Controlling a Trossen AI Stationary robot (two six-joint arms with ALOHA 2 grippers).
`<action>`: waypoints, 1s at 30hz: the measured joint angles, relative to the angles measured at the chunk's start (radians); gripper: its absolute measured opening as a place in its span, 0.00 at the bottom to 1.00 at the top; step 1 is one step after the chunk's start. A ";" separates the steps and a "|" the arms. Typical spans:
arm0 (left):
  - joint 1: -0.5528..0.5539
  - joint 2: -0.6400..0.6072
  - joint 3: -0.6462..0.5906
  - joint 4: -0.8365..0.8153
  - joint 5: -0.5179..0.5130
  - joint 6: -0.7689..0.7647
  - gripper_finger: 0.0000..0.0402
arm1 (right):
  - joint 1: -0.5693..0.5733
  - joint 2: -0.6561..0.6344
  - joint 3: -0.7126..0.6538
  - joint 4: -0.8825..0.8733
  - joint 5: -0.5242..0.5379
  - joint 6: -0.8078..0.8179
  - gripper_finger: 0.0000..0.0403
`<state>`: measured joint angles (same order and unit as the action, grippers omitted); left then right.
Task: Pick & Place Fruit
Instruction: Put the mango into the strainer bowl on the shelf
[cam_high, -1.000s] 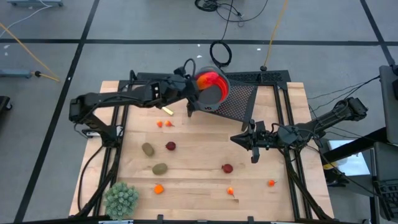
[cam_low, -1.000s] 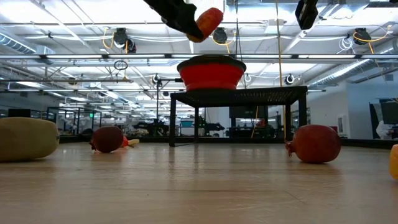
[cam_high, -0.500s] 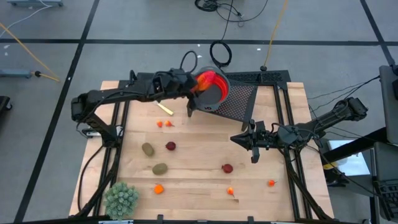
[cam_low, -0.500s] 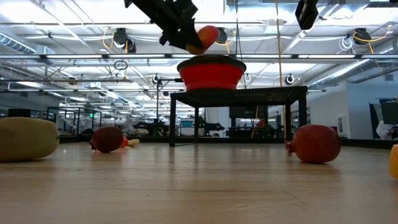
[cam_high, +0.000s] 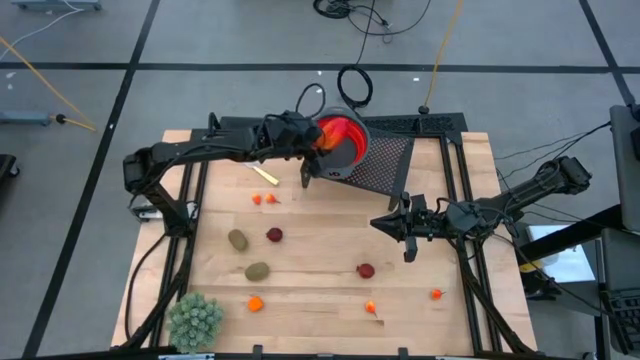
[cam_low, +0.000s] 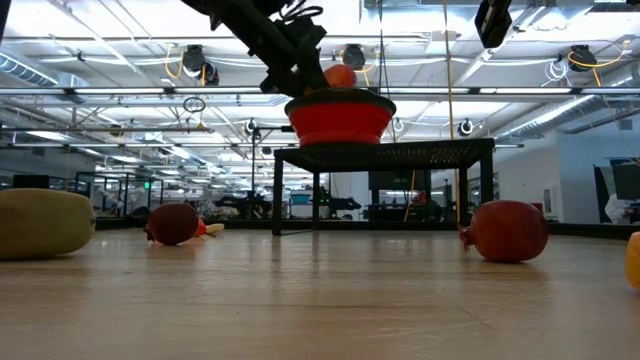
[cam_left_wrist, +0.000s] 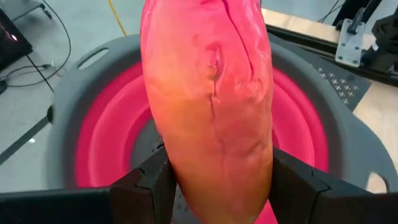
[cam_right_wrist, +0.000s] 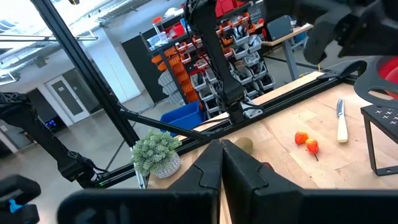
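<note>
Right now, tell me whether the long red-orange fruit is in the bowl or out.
In: the left pincer grips the red-orange fruit partly below the red bowl's rim.

The long red-orange fruit (cam_left_wrist: 211, 112) hides much of the bowl (cam_left_wrist: 93, 137) — fruit's top cut off.

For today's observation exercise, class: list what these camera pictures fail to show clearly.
- Bowl floor: left wrist view, hidden behind the long red-orange fruit held in the left gripper.
- Small orange pieces: high view, too small to identify.
- Kiwi-like fruit: low view, cut off by the picture's edge.
</note>
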<state>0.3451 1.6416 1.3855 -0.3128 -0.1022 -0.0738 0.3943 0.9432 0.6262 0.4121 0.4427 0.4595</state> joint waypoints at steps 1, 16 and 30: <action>0.000 0.002 0.000 -0.015 0.001 -0.009 0.49 | 0.000 0.000 0.000 -0.002 0.000 0.000 0.00; 0.001 0.015 -0.001 -0.026 0.016 -0.037 0.49 | 0.000 0.000 0.000 -0.013 -0.002 0.019 0.00; 0.002 0.015 -0.001 -0.027 0.024 -0.005 0.58 | 0.000 0.000 0.000 -0.014 -0.003 0.019 0.00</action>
<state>0.3473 1.6562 1.3846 -0.3401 -0.0780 -0.0792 0.3943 0.9432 0.6266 0.3985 0.4402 0.4782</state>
